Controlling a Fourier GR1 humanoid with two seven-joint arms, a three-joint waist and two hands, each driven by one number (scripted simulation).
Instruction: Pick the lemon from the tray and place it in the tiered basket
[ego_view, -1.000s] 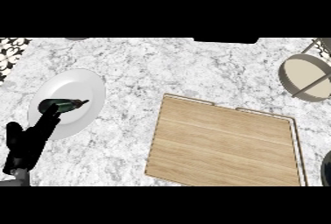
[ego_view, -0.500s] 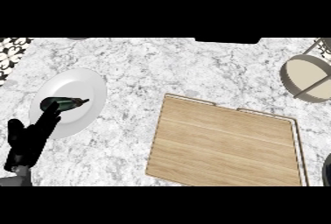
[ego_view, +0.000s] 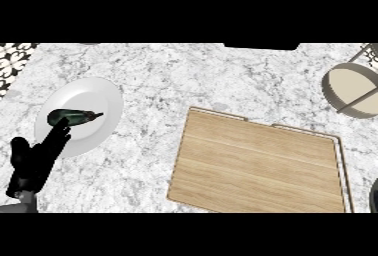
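No lemon shows anywhere in the head view. The wooden tray (ego_view: 258, 167) lies right of centre with nothing on it. The tiered basket (ego_view: 354, 90), round and beige inside, stands at the far right edge. My left hand (ego_view: 33, 160) comes up from the lower left with straight fingers. Its fingertips (ego_view: 61, 129) reach a dark green object (ego_view: 70, 116) lying on a white plate (ego_view: 100, 105). A dark sliver at the right edge (ego_view: 373, 192) may be my right hand; too little of it shows to tell.
The marble counter (ego_view: 192, 75) stretches between the plate and the tray. A patterned tile strip (ego_view: 13, 60) runs along the far left corner.
The plate and the green object sit very slightly higher in the view. My left hand has hardly moved.
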